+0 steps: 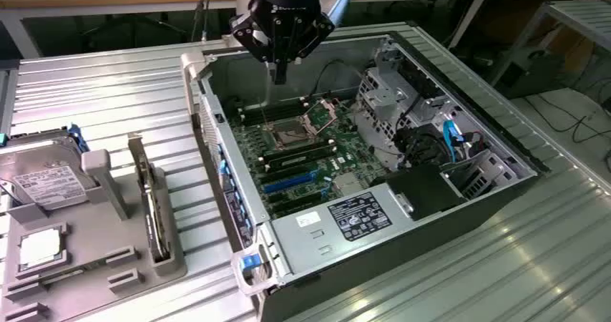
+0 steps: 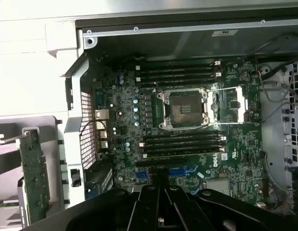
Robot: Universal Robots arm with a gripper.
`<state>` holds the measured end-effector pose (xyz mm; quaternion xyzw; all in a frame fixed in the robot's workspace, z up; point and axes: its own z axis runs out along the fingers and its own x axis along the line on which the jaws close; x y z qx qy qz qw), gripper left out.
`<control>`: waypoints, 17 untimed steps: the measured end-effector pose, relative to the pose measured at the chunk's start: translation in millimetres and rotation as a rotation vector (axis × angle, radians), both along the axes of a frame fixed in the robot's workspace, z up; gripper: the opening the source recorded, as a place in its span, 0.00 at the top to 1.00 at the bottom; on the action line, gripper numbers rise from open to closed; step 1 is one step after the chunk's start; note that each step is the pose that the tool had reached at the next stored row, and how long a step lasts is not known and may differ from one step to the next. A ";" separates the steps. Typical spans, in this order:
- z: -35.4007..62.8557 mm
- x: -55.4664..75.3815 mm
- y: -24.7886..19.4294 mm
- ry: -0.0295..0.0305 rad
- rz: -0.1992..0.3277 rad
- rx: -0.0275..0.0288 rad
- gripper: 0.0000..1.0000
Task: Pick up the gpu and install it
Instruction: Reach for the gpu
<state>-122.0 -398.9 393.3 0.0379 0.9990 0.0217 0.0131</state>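
The gpu point(image 1: 150, 202) stands on edge in a slot of the grey holder point(image 1: 91, 272) at the exterior view's left, beside the open computer case point(image 1: 434, 75). It also appears as a thin green card point(image 2: 36, 177) outside the case wall. My gripper point(image 1: 279, 77) hangs above the far end of the case, over the large green motherboard point(image 1: 286, 154), well away from the gpu. Its black fingers point(image 2: 148, 202) are together and hold nothing. Beneath them lie the memory slots point(image 2: 185, 169).
A silver hard drive with a white label point(image 1: 40, 173) and a small square chip point(image 1: 40, 247) rest on the grey holder. Inside the case are the open processor socket point(image 2: 186, 108), memory slots point(image 2: 180, 72), a power supply point(image 1: 355, 218) and a drive cage with cables point(image 1: 425, 132).
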 end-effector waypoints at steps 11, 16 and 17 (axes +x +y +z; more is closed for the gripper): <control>0.0 -16.6 0.0 0.0000 0.000 0.0000 0.89; 0.0 -25.2 0.0 -0.0001 0.000 0.0000 0.89; 0.0 -26.1 0.0 0.0000 0.000 -0.0001 0.89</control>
